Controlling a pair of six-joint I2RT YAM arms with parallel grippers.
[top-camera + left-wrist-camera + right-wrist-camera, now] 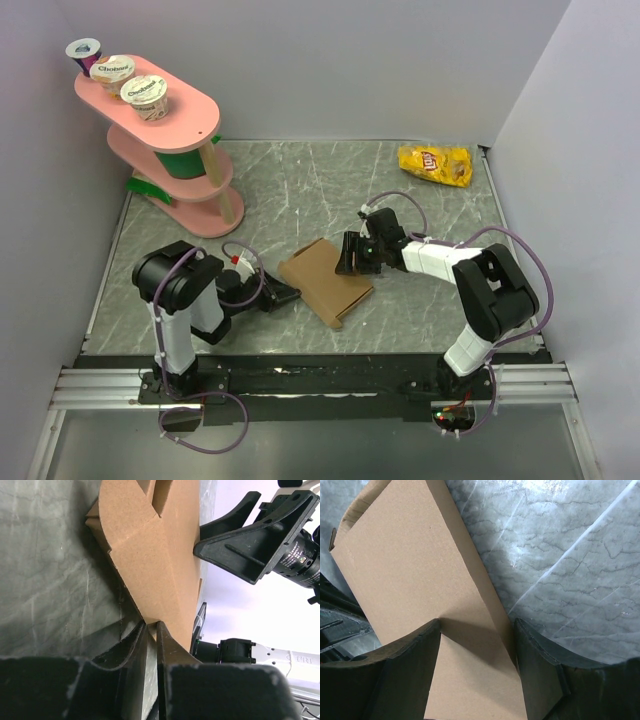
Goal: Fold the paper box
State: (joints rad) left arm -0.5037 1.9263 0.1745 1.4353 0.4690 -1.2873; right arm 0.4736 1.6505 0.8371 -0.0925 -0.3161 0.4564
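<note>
Left hand (283, 296): fingers almost together, pinched on the middle of the near-left long edge of the flat brown corrugated-cardboard paper box (325, 280). Wrist view shows the card's long edge meeting the tips of the two black fingers (172, 660) and running on past them. Likely an anchor grip, so the sheet can't slide while the other side gets worked.

Right hand (350, 262): fingers apart, set over the far-right side of the box, nothing clamped. Its wrist view has one long panel running between the spread fingers (405, 670); from the left wrist view a fingertip seems to touch the card face. Probably lined up to push or catch a flap.

Box sits mid-surface, slightly toward the near edge, between the two hands and tilted up off the surface on the left. Material: matte, fibrous, unprinted, thin, with straight die-cut edges, a notch and creases; stiff but bends at the score lines.

Surface (300, 180): grey marbled, smooth, slightly glossy, so low friction is likely.
</note>
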